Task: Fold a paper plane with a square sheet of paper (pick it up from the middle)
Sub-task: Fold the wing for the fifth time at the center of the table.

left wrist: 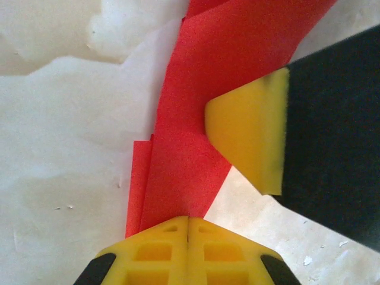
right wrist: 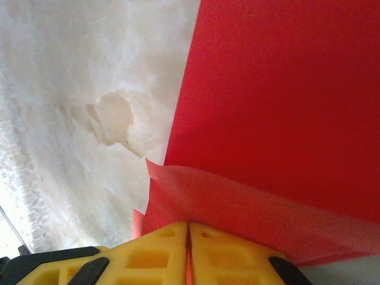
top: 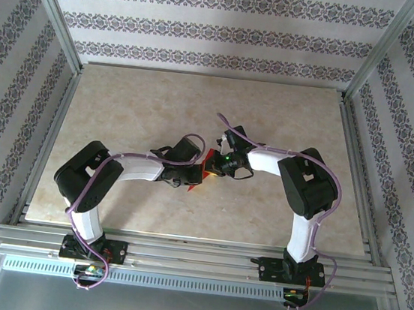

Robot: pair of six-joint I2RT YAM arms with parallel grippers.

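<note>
Top external view: two arms, each bent sharply at the elbow, forearms reaching inward so the hands meet near the middle of the desk (top: 160, 104). Left hand (top: 192, 170) comes in from the left, right hand (top: 219, 164) from the right, almost tip to tip. One piece of red paper (top: 198, 175) sits between them, mostly covered by the hands.

Left wrist view: left hand (left wrist: 188, 221) has its fingers pressed together, clamped on the red paper (left wrist: 202, 113), which leaves the seam and runs up the frame. At least two layers show, a narrower strip edging out on the left. One yellow pad (left wrist: 246, 139) of the right hand touches the paper's right edge.

Right wrist view: right hand (right wrist: 189, 228) fingers slightly apart, a thin red line in the gap, not pinching the paper (right wrist: 279, 101). A folded flap crosses just ahead of the tips.

Cannot tell whether the paper touches the desk.

Count: two arms, two hands, one red paper.
</note>
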